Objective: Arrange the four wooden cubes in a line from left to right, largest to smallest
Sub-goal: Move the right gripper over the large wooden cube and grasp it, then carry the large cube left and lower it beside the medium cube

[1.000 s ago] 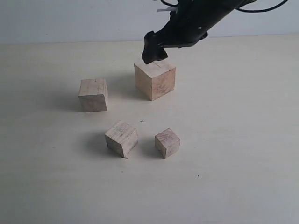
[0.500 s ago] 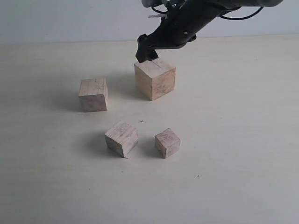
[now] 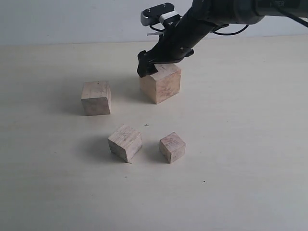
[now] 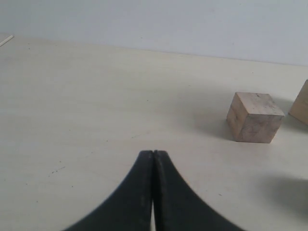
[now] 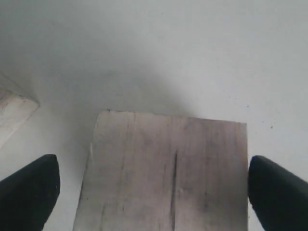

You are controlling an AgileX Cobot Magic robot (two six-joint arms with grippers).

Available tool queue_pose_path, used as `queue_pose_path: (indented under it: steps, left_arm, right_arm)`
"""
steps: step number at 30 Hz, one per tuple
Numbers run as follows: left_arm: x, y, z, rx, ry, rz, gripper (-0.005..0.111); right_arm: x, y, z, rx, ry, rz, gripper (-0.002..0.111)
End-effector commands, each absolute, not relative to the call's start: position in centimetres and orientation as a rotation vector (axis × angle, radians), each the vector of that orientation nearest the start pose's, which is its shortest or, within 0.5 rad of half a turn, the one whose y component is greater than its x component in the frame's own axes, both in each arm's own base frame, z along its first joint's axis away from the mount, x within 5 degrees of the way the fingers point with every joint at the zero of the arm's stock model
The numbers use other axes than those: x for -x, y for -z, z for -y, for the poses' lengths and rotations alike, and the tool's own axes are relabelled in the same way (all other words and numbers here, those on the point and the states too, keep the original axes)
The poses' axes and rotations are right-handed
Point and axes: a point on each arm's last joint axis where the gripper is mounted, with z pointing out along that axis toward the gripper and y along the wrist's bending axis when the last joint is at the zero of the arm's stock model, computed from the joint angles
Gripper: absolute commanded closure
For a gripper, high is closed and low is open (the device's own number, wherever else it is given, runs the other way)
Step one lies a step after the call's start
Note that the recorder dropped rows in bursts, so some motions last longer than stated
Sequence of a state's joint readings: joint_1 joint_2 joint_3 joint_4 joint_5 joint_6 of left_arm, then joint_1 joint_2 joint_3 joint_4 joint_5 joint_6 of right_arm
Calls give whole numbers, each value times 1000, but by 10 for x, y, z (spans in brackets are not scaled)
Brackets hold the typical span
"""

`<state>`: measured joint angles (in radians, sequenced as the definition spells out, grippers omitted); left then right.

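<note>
The largest cube (image 3: 161, 85) is located at upper centre of the exterior view. The second-largest cube (image 3: 96, 98) is placed to its left. The third cube (image 3: 125, 142) and smallest cube (image 3: 172, 147) are set side by side at lower centre, all on the surface (image 3: 240, 154). The largest cube is straddled by the spread jaws of the right gripper (image 5: 153, 192). The jaws of the left gripper (image 4: 153, 190) are pressed together.

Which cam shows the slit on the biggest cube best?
Right wrist view: the largest cube fills the frame inside the open right tool, slit plain. Exterior view shows the cube, tool covering part of its top, no slit visible. Left wrist view catches only its edge.
</note>
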<state>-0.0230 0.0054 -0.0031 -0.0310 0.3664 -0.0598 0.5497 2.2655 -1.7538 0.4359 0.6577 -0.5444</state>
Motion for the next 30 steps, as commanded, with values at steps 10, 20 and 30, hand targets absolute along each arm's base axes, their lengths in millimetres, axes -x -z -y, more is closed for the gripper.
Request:
queue_pose_path:
  steps: [10, 20, 30]
  left_arm:
    - [-53, -181, 2, 58, 94, -1838, 107]
    - [-53, -181, 2, 58, 94, -1838, 107]
    - [-53, -181, 2, 58, 94, -1838, 107]
  right_arm:
    - [-401, -160, -276, 1124, -465, -2456, 109]
    - [-385, -228, -273, 1209, -527, -2295, 108]
    - [-324, -266, -347, 1622, -869, -1586, 108]
